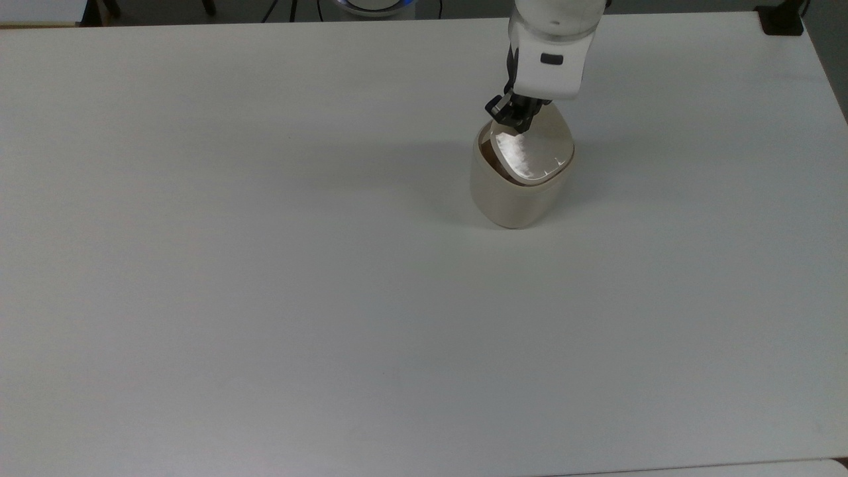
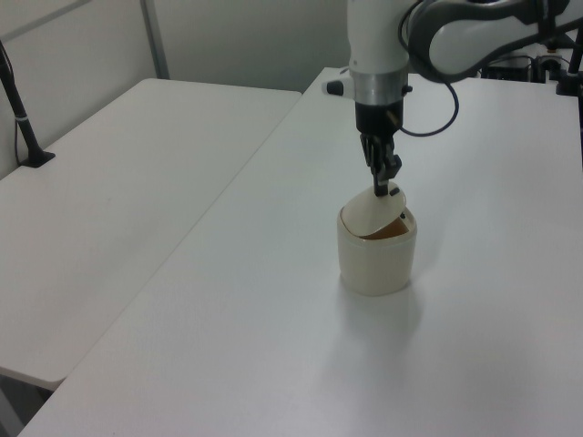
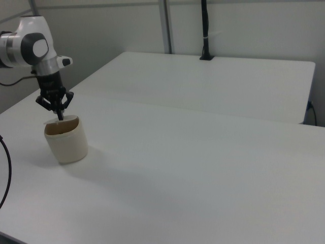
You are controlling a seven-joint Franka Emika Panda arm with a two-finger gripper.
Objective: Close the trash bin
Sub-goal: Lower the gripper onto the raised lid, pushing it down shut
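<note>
The cream trash bin (image 1: 515,195) stands on the white table (image 1: 265,265), toward the top view's upper right. Its flat lid (image 1: 535,151) is tipped down almost level, with a dark gap left along the edge on the top view's left. My gripper (image 1: 511,120) points down with its fingers shut together, tips resting on the lid's far edge. In the left view the gripper (image 2: 383,187) touches the lid (image 2: 369,213) above the bin (image 2: 376,262), and some brown interior shows under the raised side. The right view has the gripper (image 3: 60,116) on top of the bin (image 3: 66,141).
A second white table (image 2: 137,155) adjoins on the left view's left, with a black clamped pole (image 2: 25,127) on it. The same black pole (image 3: 204,30) stands at the back of the right view. A black mount (image 1: 782,20) sits at the top view's upper right corner.
</note>
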